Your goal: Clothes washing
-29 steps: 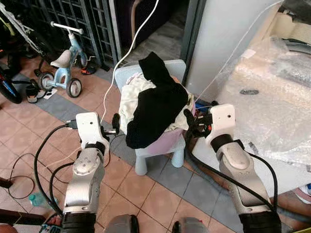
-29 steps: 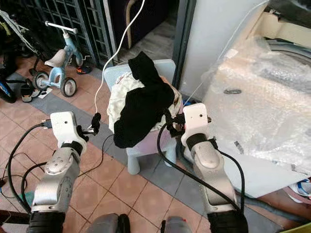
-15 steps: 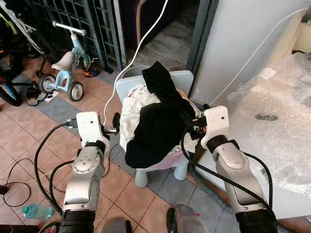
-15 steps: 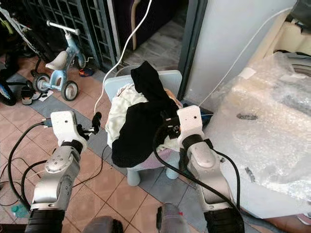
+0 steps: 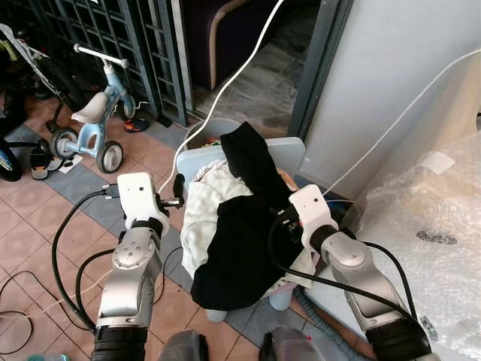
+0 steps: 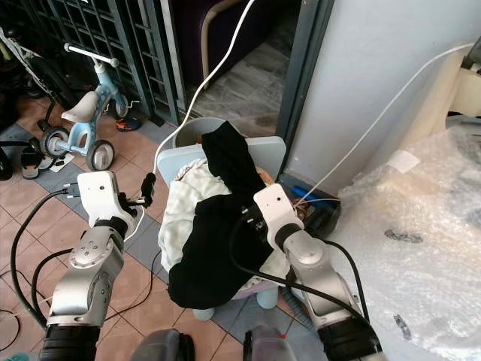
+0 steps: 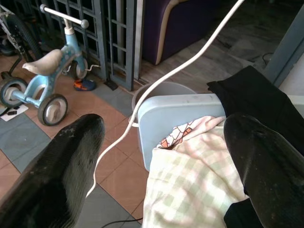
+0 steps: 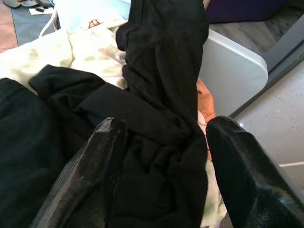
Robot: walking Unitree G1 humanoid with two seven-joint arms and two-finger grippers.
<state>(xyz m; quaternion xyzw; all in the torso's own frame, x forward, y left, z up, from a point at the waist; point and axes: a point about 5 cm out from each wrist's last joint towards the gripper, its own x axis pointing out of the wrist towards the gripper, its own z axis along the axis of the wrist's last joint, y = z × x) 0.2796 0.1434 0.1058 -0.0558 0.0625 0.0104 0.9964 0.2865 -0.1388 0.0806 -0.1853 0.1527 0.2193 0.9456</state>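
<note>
A wide sheet of clear bubble wrap [image 5: 436,226] is spread at the right. A pale blue plastic child's chair [image 5: 248,162] stands on the tiled floor [image 5: 45,218], heaped with laundry: a black garment [image 5: 240,241] is draped over a cream checked cloth [image 7: 190,185] and over the chair back. The right gripper [image 8: 161,156] is just over the black garment with its fingers spread, nothing clamped. The left gripper [image 7: 161,156] is held released beside the chair's left edge. A light blue tricycle [image 5: 90,113] is parked by the dark metal grille [image 5: 143,45]. A white cable [image 5: 225,86] is strung across.
</note>
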